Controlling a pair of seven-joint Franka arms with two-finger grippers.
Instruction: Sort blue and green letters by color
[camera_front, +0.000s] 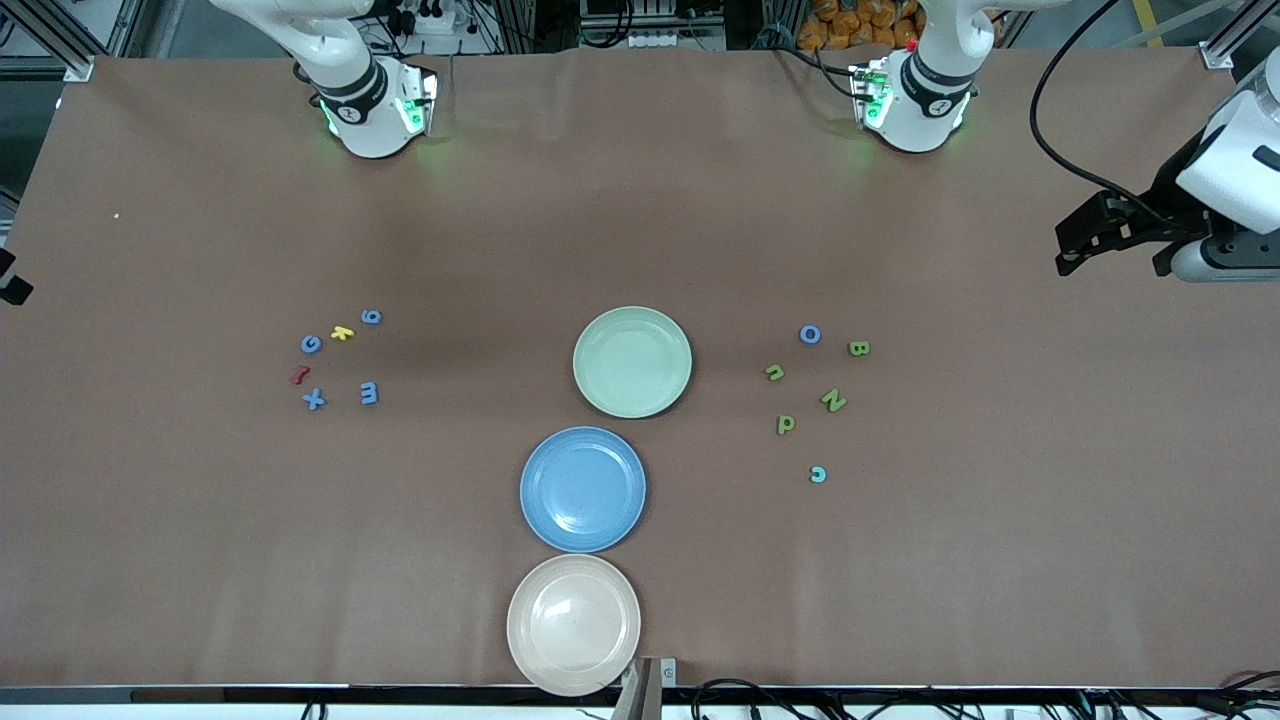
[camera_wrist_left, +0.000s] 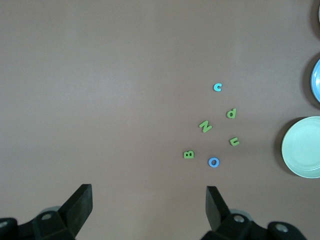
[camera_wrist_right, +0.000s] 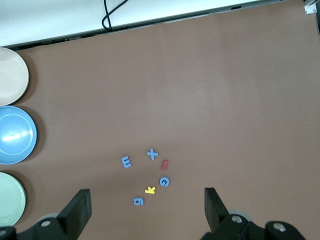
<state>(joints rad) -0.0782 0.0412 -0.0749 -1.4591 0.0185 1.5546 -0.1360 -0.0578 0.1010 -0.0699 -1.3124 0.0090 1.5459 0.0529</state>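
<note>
Several blue letters (camera_front: 311, 344) lie in a cluster toward the right arm's end, also in the right wrist view (camera_wrist_right: 152, 154). Toward the left arm's end lie several olive green letters (camera_front: 833, 401), a blue O (camera_front: 810, 334) and a light blue c (camera_front: 817, 474). The left wrist view shows the green ones (camera_wrist_left: 205, 126) and the O (camera_wrist_left: 214, 162). My left gripper (camera_wrist_left: 148, 210) is open and empty, high over the left arm's end of the table (camera_front: 1115, 250). My right gripper (camera_wrist_right: 147, 212) is open and empty, high above the blue cluster.
A yellow letter (camera_front: 342, 333) and a dark red squiggly piece (camera_front: 298, 376) lie among the blue cluster. A green plate (camera_front: 632, 361), a blue plate (camera_front: 583, 489) and a cream plate (camera_front: 573, 623) stand in a row mid-table, the cream one at the front edge.
</note>
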